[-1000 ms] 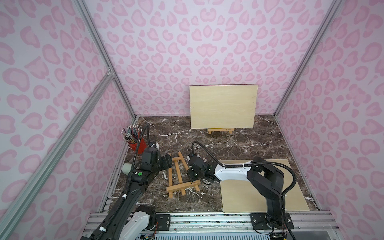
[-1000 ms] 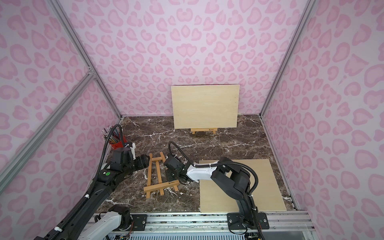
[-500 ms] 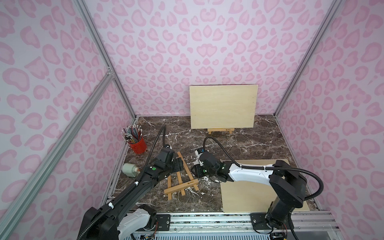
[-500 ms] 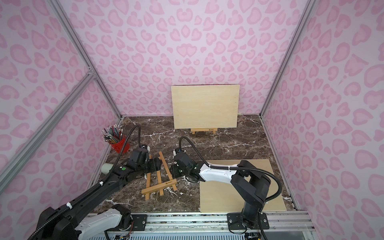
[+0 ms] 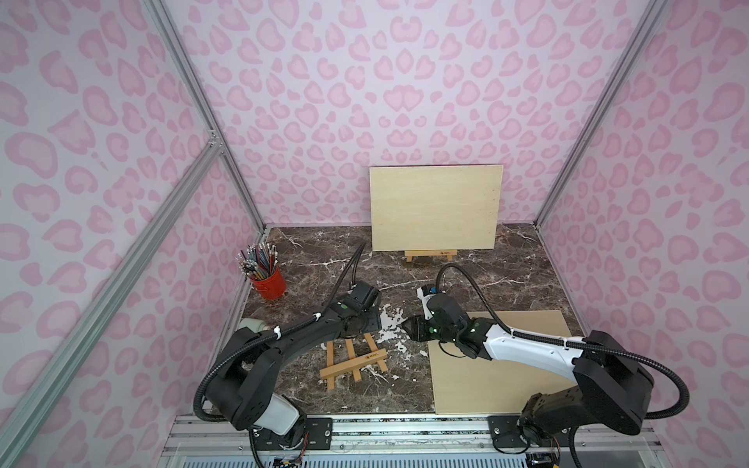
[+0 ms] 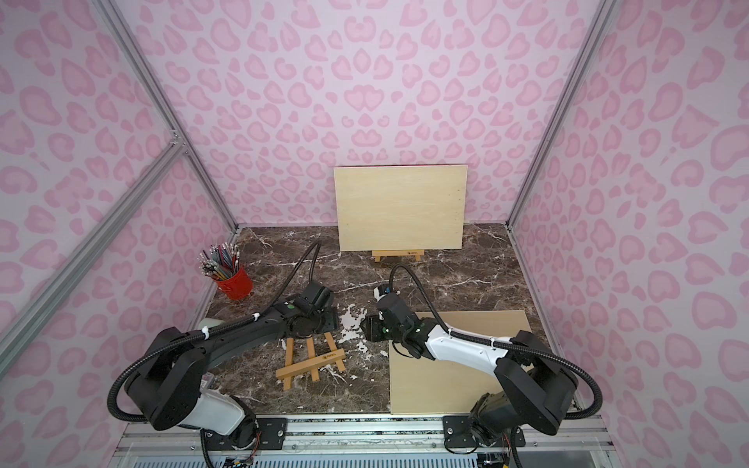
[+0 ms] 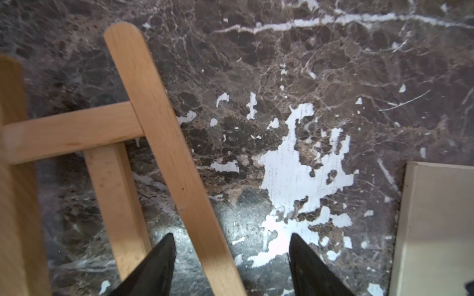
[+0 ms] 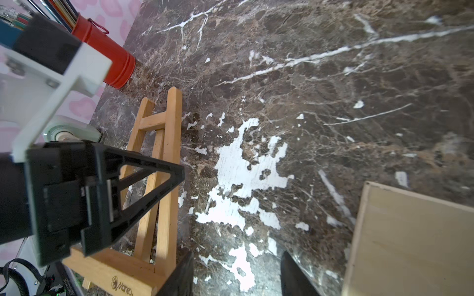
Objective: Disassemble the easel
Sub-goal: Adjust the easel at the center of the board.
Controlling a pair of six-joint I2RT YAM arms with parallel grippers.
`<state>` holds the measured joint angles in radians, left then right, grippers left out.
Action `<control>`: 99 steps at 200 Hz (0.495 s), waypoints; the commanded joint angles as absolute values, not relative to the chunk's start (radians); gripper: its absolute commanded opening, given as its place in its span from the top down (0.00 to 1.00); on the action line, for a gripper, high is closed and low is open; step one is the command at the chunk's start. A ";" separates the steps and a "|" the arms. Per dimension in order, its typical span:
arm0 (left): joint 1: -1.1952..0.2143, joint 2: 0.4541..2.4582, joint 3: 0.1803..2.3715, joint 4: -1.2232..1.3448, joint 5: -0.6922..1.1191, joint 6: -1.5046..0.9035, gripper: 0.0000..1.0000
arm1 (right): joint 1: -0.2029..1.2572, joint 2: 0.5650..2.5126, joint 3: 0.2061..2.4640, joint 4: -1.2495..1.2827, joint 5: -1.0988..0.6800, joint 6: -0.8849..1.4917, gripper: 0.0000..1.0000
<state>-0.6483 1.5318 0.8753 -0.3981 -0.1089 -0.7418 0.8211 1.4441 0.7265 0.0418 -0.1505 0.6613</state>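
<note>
Easel [image 5: 352, 360] is laid flat on the tabletop [image 5: 324, 259], front-left of centre, with the ledge bar toward the robot base and the legs pointing away. It is seen in one piece, so no part is judged separated yet.

Left hand [image 7: 232, 246] is held over the far end of the frame with its jaws well apart. One outer leg passes between them off-centre, nearer one finger, and nothing is gripped. Whether the fingertips are down at leg level cannot be told.

Right hand [image 8: 236, 258] is held just right of the easel, jaws partly apart and empty, near the corner of the flat board [image 5: 498, 364].

Risks:
- If the left jaws are closed as aligned, the leg would be shoved sideways before being clamped. The easel is pinned by nothing, so it could be skated across the marble.
- With one leg held, the frame could be swung or lifted whole instead of being taken apart. A counter-hold by the right hand is likely needed.
- The centre strut lies just beside that leg and could be caught by a finger.
- The hands are near each other, so contact is possible if both are brought to the same end.

Around:
- The flat board's edge limits room on the easel's right.
- A pale roll-like item [image 5: 251, 325] is seen beside the left arm.
- The red cup [image 5: 268, 281] of pencils is further back-left, well apart.
- An upright board [image 5: 435, 208] is propped on a second easel [image 5: 430, 255] at the back wall, well clear.
</note>
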 commanded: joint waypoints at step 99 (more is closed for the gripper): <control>-0.674 1.592 0.882 -0.470 -0.189 -0.766 0.77 | 0.778 1.416 0.689 0.087 -0.155 0.629 0.49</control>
